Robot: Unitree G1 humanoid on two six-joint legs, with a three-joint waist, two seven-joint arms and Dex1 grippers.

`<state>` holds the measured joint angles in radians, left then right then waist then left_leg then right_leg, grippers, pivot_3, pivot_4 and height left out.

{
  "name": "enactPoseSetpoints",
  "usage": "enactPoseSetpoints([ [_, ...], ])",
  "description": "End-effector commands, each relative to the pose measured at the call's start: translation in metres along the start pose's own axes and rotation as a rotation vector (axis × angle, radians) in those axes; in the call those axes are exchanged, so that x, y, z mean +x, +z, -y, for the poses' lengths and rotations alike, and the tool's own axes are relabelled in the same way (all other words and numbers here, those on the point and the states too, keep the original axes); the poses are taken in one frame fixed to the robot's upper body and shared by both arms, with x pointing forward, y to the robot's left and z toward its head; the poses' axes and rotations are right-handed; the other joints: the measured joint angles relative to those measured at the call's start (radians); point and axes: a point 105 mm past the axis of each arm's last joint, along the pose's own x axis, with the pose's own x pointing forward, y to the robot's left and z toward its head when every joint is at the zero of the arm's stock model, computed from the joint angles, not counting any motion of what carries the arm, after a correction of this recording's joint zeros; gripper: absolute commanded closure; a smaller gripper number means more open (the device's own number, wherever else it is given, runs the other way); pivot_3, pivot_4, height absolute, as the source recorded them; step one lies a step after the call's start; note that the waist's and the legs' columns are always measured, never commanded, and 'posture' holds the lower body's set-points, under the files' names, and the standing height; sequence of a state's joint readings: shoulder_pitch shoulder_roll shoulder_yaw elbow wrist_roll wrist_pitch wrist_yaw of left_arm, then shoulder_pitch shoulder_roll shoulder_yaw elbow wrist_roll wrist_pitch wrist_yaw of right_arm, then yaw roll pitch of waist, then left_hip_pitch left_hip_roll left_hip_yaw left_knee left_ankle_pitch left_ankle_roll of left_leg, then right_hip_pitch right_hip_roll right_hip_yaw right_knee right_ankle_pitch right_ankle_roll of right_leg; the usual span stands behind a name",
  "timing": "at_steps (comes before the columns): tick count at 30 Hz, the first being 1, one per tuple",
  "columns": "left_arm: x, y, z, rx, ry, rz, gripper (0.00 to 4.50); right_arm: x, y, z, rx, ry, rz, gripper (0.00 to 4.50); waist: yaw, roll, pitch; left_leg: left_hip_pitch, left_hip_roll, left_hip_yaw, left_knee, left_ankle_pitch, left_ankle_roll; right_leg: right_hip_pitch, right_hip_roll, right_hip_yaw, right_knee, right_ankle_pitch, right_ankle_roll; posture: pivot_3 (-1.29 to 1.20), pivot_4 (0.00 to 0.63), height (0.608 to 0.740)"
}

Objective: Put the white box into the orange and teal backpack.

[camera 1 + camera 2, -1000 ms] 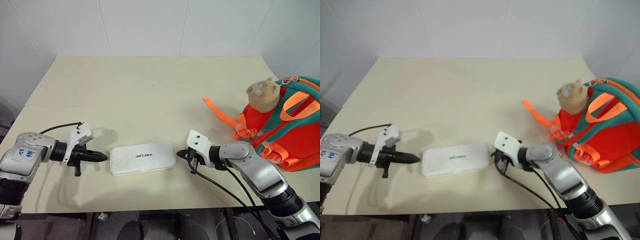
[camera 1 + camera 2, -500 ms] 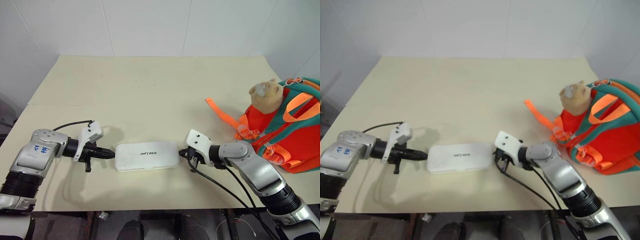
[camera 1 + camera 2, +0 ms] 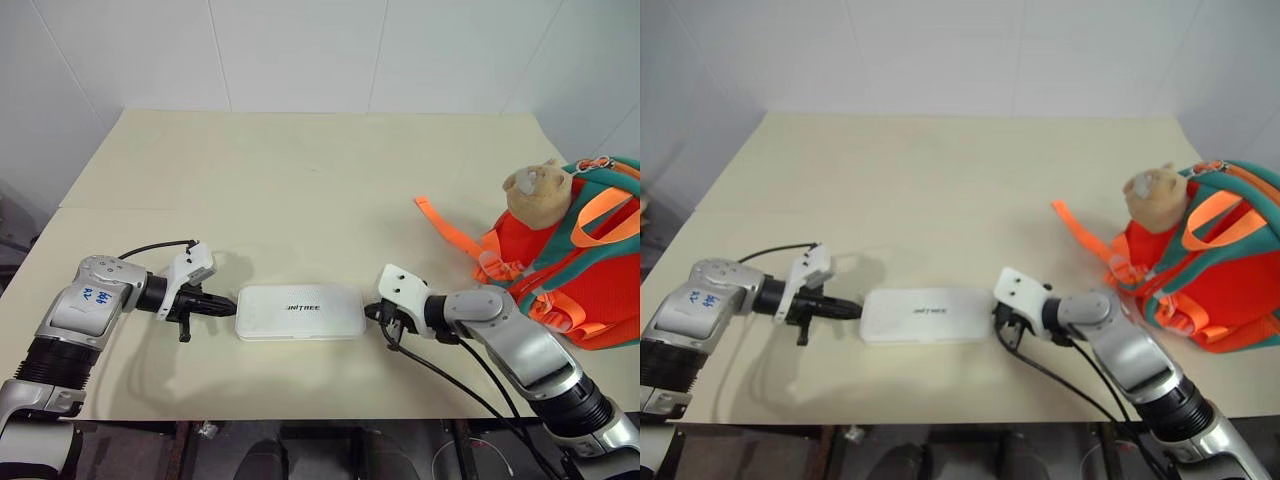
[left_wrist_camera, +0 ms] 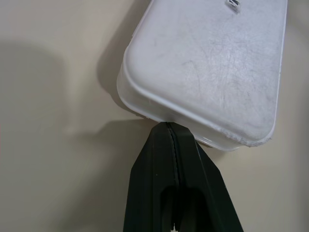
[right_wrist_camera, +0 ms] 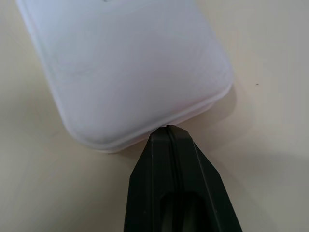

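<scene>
Two closed grippers, left (image 3: pixel 232 308) and right (image 3: pixel 368 311), pinch flat glossy white box (image 3: pixel 300 311) endwise (nothing clasped); press evenly, then open and back off, leaving box flat on table.

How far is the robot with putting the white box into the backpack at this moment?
Done: both shut grippers, the left gripper and the right gripper, are at opposite short ends of the white box. In hand: pressing it between them. Left: the box lies flat on the table, apart from the orange and teal backpack.
</scene>
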<state>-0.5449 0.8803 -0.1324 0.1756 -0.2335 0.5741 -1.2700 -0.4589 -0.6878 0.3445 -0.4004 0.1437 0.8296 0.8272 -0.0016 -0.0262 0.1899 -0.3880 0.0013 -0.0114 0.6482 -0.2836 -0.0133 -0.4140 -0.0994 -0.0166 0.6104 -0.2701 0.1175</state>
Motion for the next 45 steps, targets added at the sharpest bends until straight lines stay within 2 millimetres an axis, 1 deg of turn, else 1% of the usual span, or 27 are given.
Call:
enactPoseSetpoints([
  [1, -0.017, 0.002, -0.008, 0.021, 0.056, 0.007, 4.5, -0.013, 0.008, 0.004, -0.038, -0.027, 0.029, 4.38, -0.001, 0.0, 0.0, 0.0, 0.0, 0.0, 0.0, 0.0, 0.0, 0.0, 0.0, 0.0, 0.0, 0.0, 0.0, 0.0, 0.15, 0.74],
  [5, -0.025, 0.0, -0.013, 0.012, 0.097, 0.013, 4.5, -0.02, 0.007, 0.012, -0.028, -0.065, 0.026, 4.38, 0.0, 0.0, 0.0, 0.0, 0.0, 0.0, 0.0, 0.0, 0.0, 0.0, 0.0, 0.0, 0.0, 0.0, 0.0, 0.0, 0.15, 0.74],
  [6, -0.029, 0.0, -0.018, -0.014, 0.128, 0.024, 4.5, -0.028, 0.006, 0.024, -0.009, -0.124, 0.017, 4.38, 0.0, 0.0, 0.0, 0.0, 0.0, 0.0, 0.0, 0.0, 0.0, 0.0, 0.0, 0.0, 0.0, 0.0, 0.0, 0.0, 0.15, 0.74],
  [7, -0.032, 0.0, -0.021, -0.034, 0.149, 0.033, 4.5, -0.034, 0.004, 0.032, 0.006, -0.167, 0.011, 3.67, 0.0, 0.0, 0.0, 0.0, 0.0, 0.0, 0.0, 0.0, 0.0, 0.0, 0.0, 0.0, 0.0, 0.0, 0.0, 0.0, 0.15, 0.74],
  [8, -0.036, 0.004, -0.026, -0.086, 0.172, 0.08, 4.32, -0.043, 0.004, 0.037, 0.017, -0.179, 0.008, 3.55, 0.0, 0.0, 0.0, 0.0, 0.0, 0.0, 0.001, 0.0, 0.0, 0.0, 0.0, 0.0, 0.0, 0.0, 0.0, 0.0, 0.15, 0.74],
  [10, -0.041, 0.01, -0.03, -0.143, 0.188, 0.137, 3.92, -0.05, 0.005, 0.038, 0.025, -0.173, 0.007, 2.97, 0.001, 0.0, 0.0, 0.0, 0.0, 0.0, 0.001, 0.0, 0.0, 0.0, 0.0, 0.0, 0.001, 0.0, 0.0, 0.0, 0.15, 0.74],
  [12, -0.044, 0.012, -0.028, -0.154, 0.183, 0.155, 3.26, -0.059, 0.004, 0.04, 0.034, -0.175, 0.016, 2.26, 0.002, 0.0, 0.0, 0.0, 0.0, -0.001, 0.001, 0.0, 0.0, 0.0, 0.0, -0.001, 0.0, 0.0, 0.0, 0.0, 0.15, 0.74],
  [14, -0.046, 0.012, -0.026, -0.175, 0.195, 0.178, 2.64, -0.069, 0.003, 0.036, 0.051, -0.15, 0.028, 1.62, 0.001, 0.0, 0.0, 0.0, 0.0, 0.0, 0.0, 0.0, 0.0, 0.0, 0.0, 0.0, 0.0, 0.0, 0.0, 0.0, 0.15, 0.74],
  [17, -0.05, 0.009, -0.026, -0.185, 0.215, 0.176, 1.71, -0.072, 0.004, 0.037, 0.07, -0.153, 0.044, 0.59, 0.0, 0.0, 0.0, -0.001, 0.0, 0.0, 0.0, 0.0, 0.001, 0.0, 0.0, 0.0, -0.001, 0.0, 0.001, 0.0, 0.15, 0.74],
  [19, -0.051, 0.008, -0.026, -0.191, 0.222, 0.183, 1.08, -0.071, 0.003, 0.037, 0.069, -0.154, 0.042, 0.0, -0.004, 0.0, 0.0, 0.0, 0.0, 0.001, 0.0, 0.0, 0.001, 0.0, 0.0, 0.001, -0.001, 0.0, 0.001, 0.0, 0.15, 0.74],
  [22, -0.053, 0.011, -0.025, -0.21, 0.23, 0.22, 0.13, -0.065, 0.006, 0.032, 0.052, -0.134, 0.053, 0.0, -0.002, 0.0, 0.0, 0.001, 0.001, 0.001, 0.0, 0.0, 0.001, 0.0, 0.0, 0.001, -0.001, 0.0, 0.001, 0.0, 0.15, 0.74],
  [23, -0.053, 0.012, -0.024, -0.219, 0.23, 0.236, 0.02, -0.062, 0.01, 0.031, 0.054, -0.131, 0.071, 0.0, -0.001, 0.0, 0.0, 0.001, 0.001, 0.001, 0.001, 0.0, 0.001, 0.0, 0.0, 0.001, -0.001, 0.0, 0.001, 0.0, 0.15, 0.74],
  [24, -0.053, 0.013, -0.023, -0.222, 0.225, 0.248, 0.02, -0.06, 0.013, 0.032, 0.064, -0.138, 0.091, 0.0, -0.001, 0.0, 0.0, 0.001, 0.001, 0.0, 0.0, 0.0, 0.001, 0.0, 0.0, 0.001, -0.002, 0.0, 0.0, 0.0, 0.15, 0.74],
  [27, -0.054, 0.016, -0.026, -0.173, 0.299, 0.287, 0.02, -0.054, 0.02, 0.037, 0.175, -0.165, 0.165, 0.0, -0.002, 0.0, 0.0, 0.002, 0.001, 0.0, 0.001, 0.0, 0.001, 0.0, 0.0, 0.002, -0.002, 0.0, 0.0, 0.0, 0.15, 0.74],
  [29, -0.055, 0.011, -0.029, -0.151, 0.354, 0.282, 0.02, -0.05, 0.019, 0.039, 0.217, -0.181, 0.166, 0.0, 0.0, 0.0, 0.0, 0.002, 0.001, -0.003, 0.0, 0.0, 0.001, 0.0, -0.001, 0.002, -0.001, 0.0, 0.0, 0.0, 0.15, 0.74],
  [31, -0.054, 0.005, -0.026, -0.128, 0.373, 0.271, 0.02, -0.047, 0.018, 0.043, 0.23, -0.219, 0.166, 0.0, 0.0, 0.0, 0.0, 0.001, 0.001, -0.004, 0.0, -0.001, 0.0, 0.0, -0.002, 0.002, 0.0, 0.0, 0.001, 0.0, 0.15, 0.74],
  [35, -0.053, -0.005, -0.018, -0.133, 0.361, 0.266, 0.02, -0.037, 0.004, 0.05, 0.153, -0.301, 0.1, 0.0, 0.0, 0.0, 0.0, 0.001, -0.001, -0.005, -0.001, -0.001, -0.001, -0.001, -0.005, 0.002, -0.001, 0.0, 0.001, 0.0, 0.15, 0.74],
  [38, -0.052, -0.013, -0.012, -0.192, 0.343, 0.256, 0.02, -0.03, -0.001, 0.052, 0.111, -0.326, 0.086, 0.0, -0.001, 0.0, 0.0, 0.0, -0.002, -0.004, -0.001, -0.002, -0.001, -0.001, -0.006, 0.002, -0.002, 0.0, 0.001, 0.0, 0.15, 0.74],
  [39, -0.052, -0.016, -0.011, -0.228, 0.342, 0.238, 0.02, -0.028, 0.0, 0.05, 0.1, -0.318, 0.089, 0.0, 0.0, 0.0, 0.0, 0.0, -0.002, -0.004, -0.001, -0.002, -0.001, -0.001, -0.006, 0.002, -0.002, 0.0, 0.001, 0.0, 0.15, 0.74],
  [42, -0.048, -0.019, -0.008, -0.276, 0.314, 0.229, 0.02, -0.021, -0.002, 0.039, 0.041, -0.27, 0.075, 0.0, 0.0, 0.0, 0.0, 0.0, -0.002, -0.004, -0.001, -0.002, -0.001, -0.001, -0.005, 0.001, -0.002, 0.0, 0.001, 0.0, 0.15, 0.74],
  [45, -0.045, -0.018, -0.003, -0.304, 0.275, 0.234, 0.02, -0.017, -0.001, 0.033, 0.009, -0.248, 0.078, 0.0, -0.001, 0.0, 0.0, 0.0, -0.002, -0.003, 0.0, -0.002, -0.001, -0.001, -0.005, 0.001, -0.003, 0.0, 0.001, 0.0, 0.15, 0.74],
])
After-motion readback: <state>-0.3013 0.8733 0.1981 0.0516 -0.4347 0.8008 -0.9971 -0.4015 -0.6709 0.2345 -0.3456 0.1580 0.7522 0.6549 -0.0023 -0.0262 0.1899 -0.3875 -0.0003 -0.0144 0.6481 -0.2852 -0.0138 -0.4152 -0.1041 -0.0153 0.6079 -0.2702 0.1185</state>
